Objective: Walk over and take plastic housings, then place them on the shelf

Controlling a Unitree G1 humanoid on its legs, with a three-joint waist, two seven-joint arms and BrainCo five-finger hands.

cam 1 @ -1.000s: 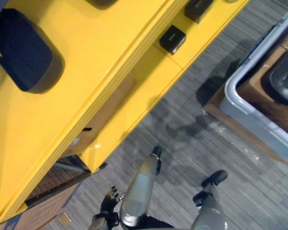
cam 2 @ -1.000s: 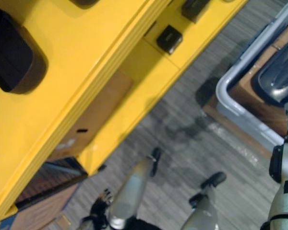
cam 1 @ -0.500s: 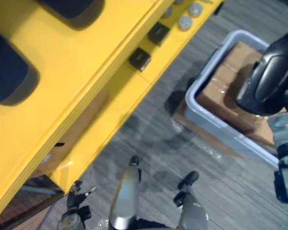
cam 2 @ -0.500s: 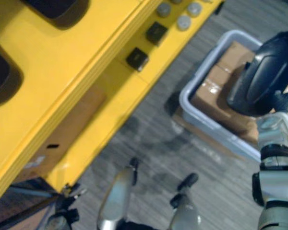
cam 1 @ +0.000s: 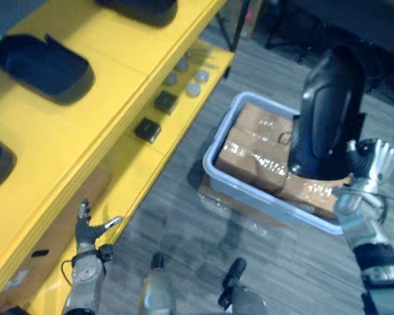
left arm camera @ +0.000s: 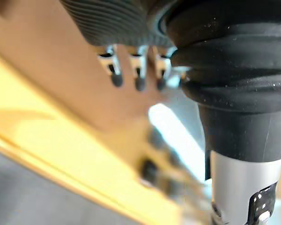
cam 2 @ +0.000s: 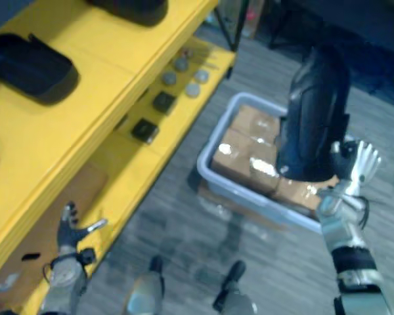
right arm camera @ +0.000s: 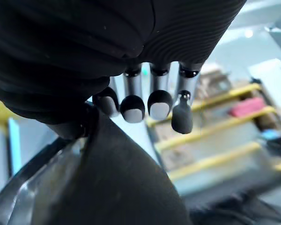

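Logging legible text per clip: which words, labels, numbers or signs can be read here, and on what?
None is legible.
Pale label on the cardboard under the yellow shelf: too blurred to read.
Cardboard boxes in the grey bin: tape, no readable print.
Black housing: no print seen.

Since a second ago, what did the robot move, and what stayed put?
The right robot hand has raised the black housing higher, and it now stands on end above the grey bin. The camera swung toward the bin too. The left robot hand has moved, open, up and along the yellow shelf, and the shelf housings have not moved.
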